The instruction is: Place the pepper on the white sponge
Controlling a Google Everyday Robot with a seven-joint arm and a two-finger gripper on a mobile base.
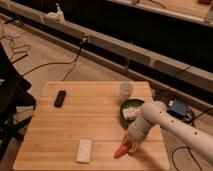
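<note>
The orange-red pepper (121, 150) lies on the wooden table (95, 125) near its front edge, right of centre. My gripper (131, 145) is down at the pepper's right end, touching or nearly touching it, at the end of the white arm (160, 120) that reaches in from the right. The white sponge (84, 150) lies flat on the table about a sponge-length left of the pepper, apart from it.
A black remote (60, 98) lies at the table's left. A pale cup (126, 90) stands at the back right. A green bowl (125, 106) holding a whitish block (131, 113) sits just behind my arm. Cables run across the floor beyond the table.
</note>
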